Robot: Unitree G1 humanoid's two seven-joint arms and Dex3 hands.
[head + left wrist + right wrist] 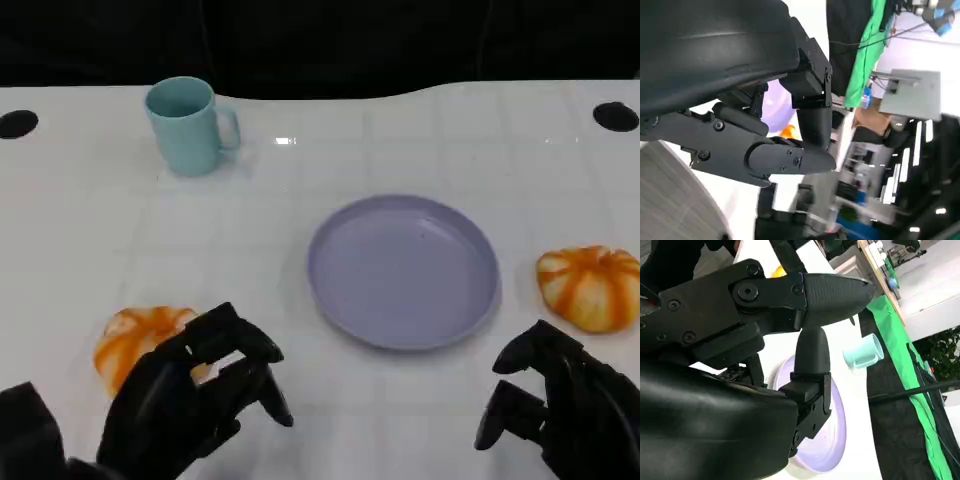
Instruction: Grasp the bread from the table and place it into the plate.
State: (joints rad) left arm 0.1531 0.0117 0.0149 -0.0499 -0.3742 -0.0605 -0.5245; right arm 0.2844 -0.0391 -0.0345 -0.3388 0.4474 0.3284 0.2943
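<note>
Two orange-and-white striped breads lie on the white table. The left bread (135, 340) sits at the front left, its right side covered by my left hand (195, 400), whose fingers are bent nearly shut well above the table with nothing gripped. The right bread (590, 288) lies right of the purple plate (400, 270), which has nothing in it. My right hand (560, 410) hovers in front of that bread, apart from it, fingers loosely bent and holding nothing. In the left wrist view, the left hand's fingers (785, 155) partly hide the plate (777, 107). The right wrist view shows the plate (832, 440) past the right hand's fingers (812, 355).
A teal mug (190, 125) stands at the back left, also in the right wrist view as the mug (864, 351). Two black round holes (17, 123) (614, 116) mark the table's far corners. A dark backdrop runs behind the table's far edge.
</note>
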